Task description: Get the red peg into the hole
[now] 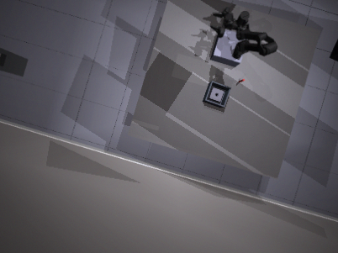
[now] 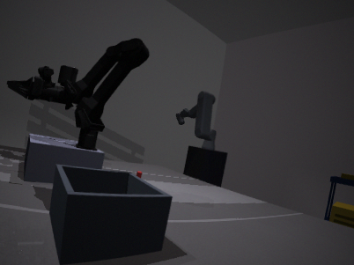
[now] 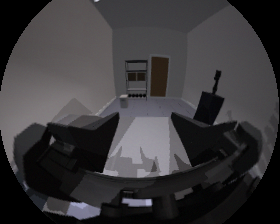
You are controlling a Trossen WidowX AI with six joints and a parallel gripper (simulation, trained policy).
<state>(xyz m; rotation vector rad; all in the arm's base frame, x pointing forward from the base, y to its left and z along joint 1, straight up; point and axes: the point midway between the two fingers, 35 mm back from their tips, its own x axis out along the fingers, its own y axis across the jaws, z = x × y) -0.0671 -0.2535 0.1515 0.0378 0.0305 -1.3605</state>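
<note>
The red peg is outside the box, on the table; in the exterior view only its top shows over the box rim, and its lower part is hidden. The open dark grey box stands on the table, with the pale plate and its small dark hole visible inside from above. My gripper is open, with nothing between its fingers. It is raised well above the table, beyond the pale arm base block, far from peg and box. The peg does not show in the wrist view.
The pale block under my arm stands behind the box. The table extends around both. Another robot arm stands on a black pedestal in the background, with a blue rack at the far right.
</note>
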